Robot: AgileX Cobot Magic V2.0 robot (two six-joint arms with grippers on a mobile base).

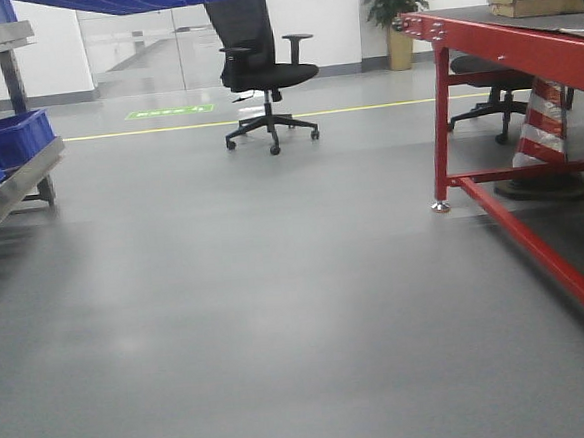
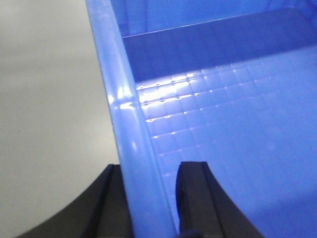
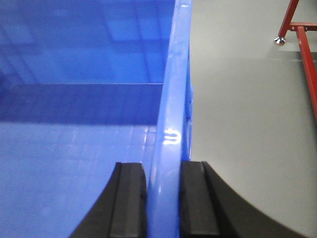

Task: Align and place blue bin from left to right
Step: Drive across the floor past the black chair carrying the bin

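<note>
At 6 o'clock in each wrist view, black fingers point(image 2: 193, 198) straddle the thick top rim of the blue bin point(image 2: 237, 124), a large rectangular tote of bright-blue plastic. The left end effector point(image 2: 151, 171) is closed down to the rim's width, with one finger outside and one inside against the gridded wall. The right end effector point(image 3: 162, 168) pinches the opposite rim in the same way. The bin hangs between the two arms, and in the front view its underside crosses 12 o'clock, clear of the grey floor point(image 1: 278, 310).

It looks stiff and, with nothing seen inside, fairly light, but its surface is glossy and slick. The rim is the sensible hold, and uneven pull from either arm could make it slip or twist.

Farther out, more blue plastic bins point(image 1: 6, 139) sit on a metal rack point(image 1: 19, 183) at 9 o'clock. A red-framed surface point(image 1: 521, 48) stands at 3 o'clock, and a black office chair point(image 1: 267, 75) is near 12.
</note>
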